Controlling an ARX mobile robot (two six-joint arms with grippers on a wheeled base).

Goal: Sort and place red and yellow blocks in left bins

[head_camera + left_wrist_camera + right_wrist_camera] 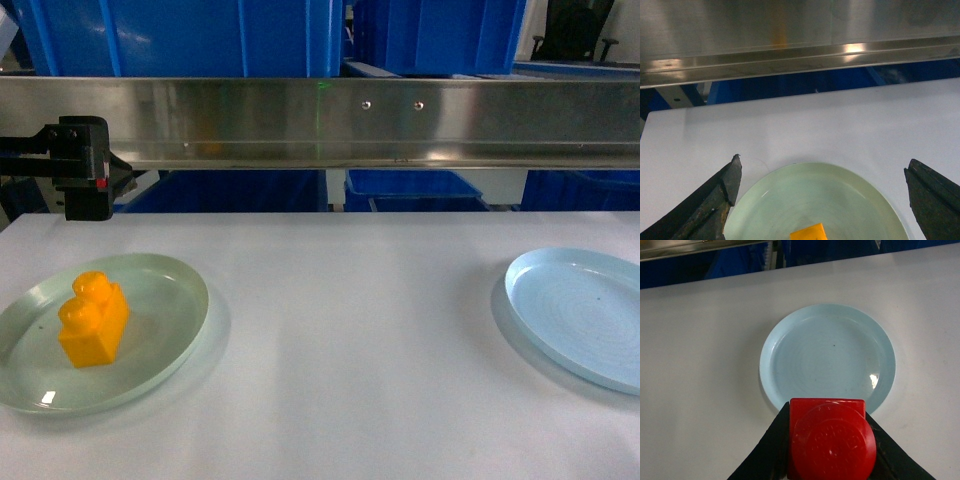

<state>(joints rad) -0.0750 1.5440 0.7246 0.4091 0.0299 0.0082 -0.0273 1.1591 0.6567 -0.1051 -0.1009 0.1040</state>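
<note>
The yellow block (94, 319) stands upright on a pale green plate (165, 290) at the left of the table; the left wrist view catches only its corner (809, 233). My left gripper (824, 165) hangs open over that plate (790, 200), its fingers wide to either side and touching nothing. My right gripper (827, 440) is shut on the red block (831, 437), held above the near rim of a pale blue plate (827, 355). Bright-blue bins (190, 35) stand behind the steel rail. Only the left gripper shows in the head view.
A steel rail (400, 120) runs across the back above the table's far edge. My black left gripper hangs in front of the rail's left end. The pale blue plate (580, 315) lies bare at the right. A second blue bin (440, 35) stands further right.
</note>
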